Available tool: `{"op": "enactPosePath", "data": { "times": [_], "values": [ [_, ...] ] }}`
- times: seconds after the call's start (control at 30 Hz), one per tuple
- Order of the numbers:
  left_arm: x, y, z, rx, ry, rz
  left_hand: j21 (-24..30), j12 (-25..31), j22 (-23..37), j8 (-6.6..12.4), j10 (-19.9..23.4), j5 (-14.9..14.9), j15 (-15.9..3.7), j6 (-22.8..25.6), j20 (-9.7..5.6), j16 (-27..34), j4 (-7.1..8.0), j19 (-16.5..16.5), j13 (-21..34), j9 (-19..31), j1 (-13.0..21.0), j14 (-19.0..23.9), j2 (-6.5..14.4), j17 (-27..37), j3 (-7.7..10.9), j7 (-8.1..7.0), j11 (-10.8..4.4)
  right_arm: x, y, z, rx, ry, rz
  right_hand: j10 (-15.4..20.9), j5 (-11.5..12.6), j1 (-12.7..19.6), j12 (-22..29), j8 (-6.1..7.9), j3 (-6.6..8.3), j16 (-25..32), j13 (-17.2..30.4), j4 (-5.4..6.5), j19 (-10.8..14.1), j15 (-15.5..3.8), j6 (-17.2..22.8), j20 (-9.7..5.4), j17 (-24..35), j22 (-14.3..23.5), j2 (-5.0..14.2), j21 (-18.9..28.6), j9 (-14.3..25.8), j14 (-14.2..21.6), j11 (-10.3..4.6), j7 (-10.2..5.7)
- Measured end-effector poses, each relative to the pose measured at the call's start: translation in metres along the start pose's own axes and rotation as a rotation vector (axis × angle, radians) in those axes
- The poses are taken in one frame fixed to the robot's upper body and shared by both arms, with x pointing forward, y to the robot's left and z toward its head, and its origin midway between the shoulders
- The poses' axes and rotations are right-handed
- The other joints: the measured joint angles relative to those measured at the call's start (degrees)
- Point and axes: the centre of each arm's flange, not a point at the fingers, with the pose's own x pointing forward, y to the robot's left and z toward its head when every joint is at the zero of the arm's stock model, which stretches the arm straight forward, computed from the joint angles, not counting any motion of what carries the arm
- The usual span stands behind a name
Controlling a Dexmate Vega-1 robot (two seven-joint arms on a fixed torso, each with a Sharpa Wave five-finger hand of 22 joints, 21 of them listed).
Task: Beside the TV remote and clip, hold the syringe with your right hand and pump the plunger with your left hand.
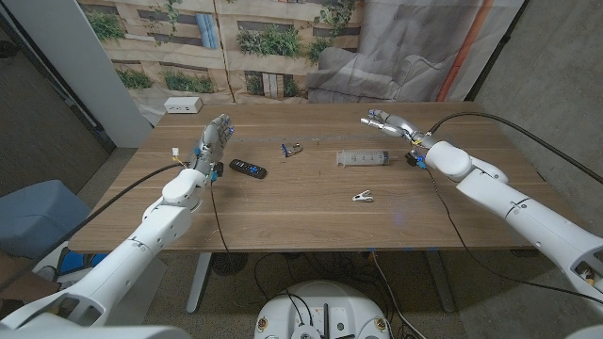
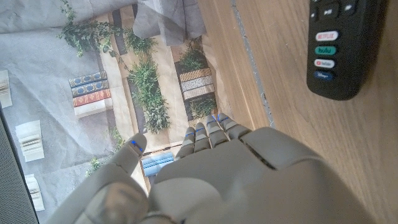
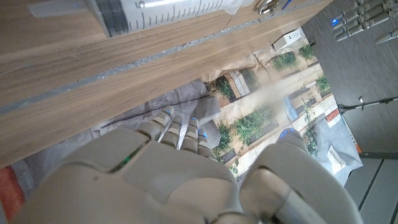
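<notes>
The syringe [image 1: 364, 158] lies on its side on the wooden table [image 1: 311, 212], between my two hands and nearer my right one. My right hand [image 1: 388, 123] hangs above the far right part of the table, just beyond the syringe's right end, fingers spread and pointing left, holding nothing and touching nothing. My left hand [image 1: 214, 141] is raised at the table's left side, fingers apart and empty, well apart from the syringe.

I count one syringe, one black TV remote [image 1: 248, 169] just beside my left hand, one small blue and silver object between remote and syringe, and one small white clip [image 1: 363, 197] nearer me, in front of the syringe.

The syringe is a large clear plastic barrel with printed markings and a dark plunger seal inside; in my right wrist view its barrel [image 3: 161, 11] shows close beyond my fingertips [image 3: 166, 119].
</notes>
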Motion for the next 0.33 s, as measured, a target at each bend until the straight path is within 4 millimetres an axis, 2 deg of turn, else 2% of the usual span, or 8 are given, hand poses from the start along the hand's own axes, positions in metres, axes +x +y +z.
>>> {"op": "enactPosePath", "data": {
  "times": [0.17, 0.33],
  "values": [
    [0.0024, 0.0004, -0.0023, -0.007, -0.008, -0.006, 0.0, 0.0, 0.0, 0.0, 0.0, 0.0, 0.0, 0.0, 0.21, -0.15, 0.0, -0.21, 0.0, 0.0, 0.0, 0.0, 0.0, 0.0, 0.0, 0.0, 0.0, -0.0034, 0.005, -0.0035, 0.09, 0.004, -0.041, -0.4, 0.0, -1.55, 0.0, 0.0, 0.13, -0.23, 0.0, 0.68, -0.9, -0.18, -0.08, -0.49, 0.0, 0.0, 0.67, 0.01, 0.0, -0.88, 0.22, 0.08],
    [0.0045, 0.0014, -0.0035, -0.003, -0.009, -0.011, 0.0, 0.0, 0.0, 0.0, 0.0, 0.0, 0.0, 0.0, 0.21, -0.14, 0.0, -0.21, 0.0, 0.0, 0.0, 0.0, 0.0, 0.0, 0.0, 0.0, 0.0, -0.0054, 0.0077, -0.0051, 0.168, -0.001, -0.087, -0.4, -0.43, -2.17, 0.0, 0.0, 0.27, -0.23, 0.0, 0.83, -0.87, -0.27, -0.08, -0.47, 0.0, 0.0, 1.28, 0.28, 0.0, -0.97, 0.22, 0.07]
  ]
}}
